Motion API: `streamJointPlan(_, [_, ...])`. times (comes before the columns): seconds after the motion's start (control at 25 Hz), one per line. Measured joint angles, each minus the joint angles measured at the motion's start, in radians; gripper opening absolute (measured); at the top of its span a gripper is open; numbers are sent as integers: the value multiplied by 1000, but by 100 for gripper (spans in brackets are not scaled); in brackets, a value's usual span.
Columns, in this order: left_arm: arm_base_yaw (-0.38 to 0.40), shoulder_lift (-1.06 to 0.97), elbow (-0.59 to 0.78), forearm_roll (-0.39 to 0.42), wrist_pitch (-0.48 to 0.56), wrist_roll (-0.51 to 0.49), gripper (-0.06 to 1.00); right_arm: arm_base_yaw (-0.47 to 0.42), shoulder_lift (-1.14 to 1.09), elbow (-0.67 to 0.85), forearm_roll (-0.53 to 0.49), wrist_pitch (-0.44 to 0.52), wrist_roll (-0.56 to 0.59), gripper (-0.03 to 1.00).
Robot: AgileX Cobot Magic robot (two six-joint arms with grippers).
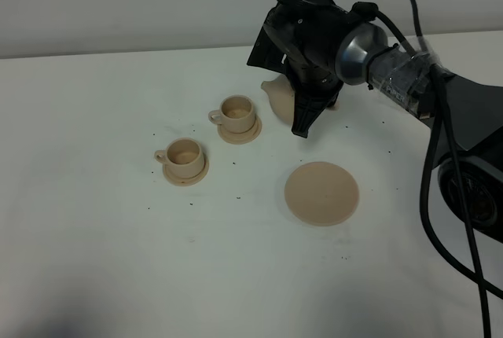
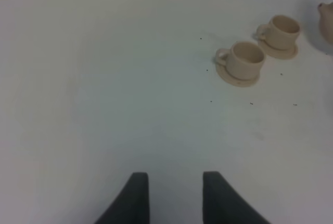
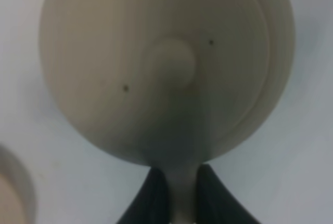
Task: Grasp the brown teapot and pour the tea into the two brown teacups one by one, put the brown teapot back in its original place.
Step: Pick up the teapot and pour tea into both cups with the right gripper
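Note:
The brown teapot (image 1: pixel 278 96) is off its flat round saucer (image 1: pixel 321 192), the original place. It is held just right of the far teacup (image 1: pixel 237 111), spout pointing left. My right gripper (image 1: pixel 305 110) hides most of it from above. In the right wrist view the right gripper (image 3: pixel 179 198) is shut on the loop handle, and the lidded teapot (image 3: pixel 166 62) fills the frame. The near teacup (image 1: pixel 185 155) sits on its small saucer at front left. My left gripper (image 2: pixel 175 195) is open over bare table, well away from both teacups (image 2: pixel 247 60) (image 2: pixel 283 31).
The white table (image 1: pixel 94 236) carries scattered dark specks. The right arm and its black cables (image 1: pixel 440 157) take up the right side. The rim of one cup (image 3: pixel 13 193) shows at the edge of the right wrist view.

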Motion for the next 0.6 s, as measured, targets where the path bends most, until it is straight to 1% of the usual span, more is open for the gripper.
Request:
streamJointPlan(0.12, [0,0,0,0,0,0,28,8,1,0,-3,-12,-24,11])
streamJointPlan(0.36, [0,0,0,0,0,0,28,21,1,0,-65,-30,-83,11])
streamJointPlan(0.6, [0,0,0,0,0,0,28,37,1,0,-86,-65,-139,11])
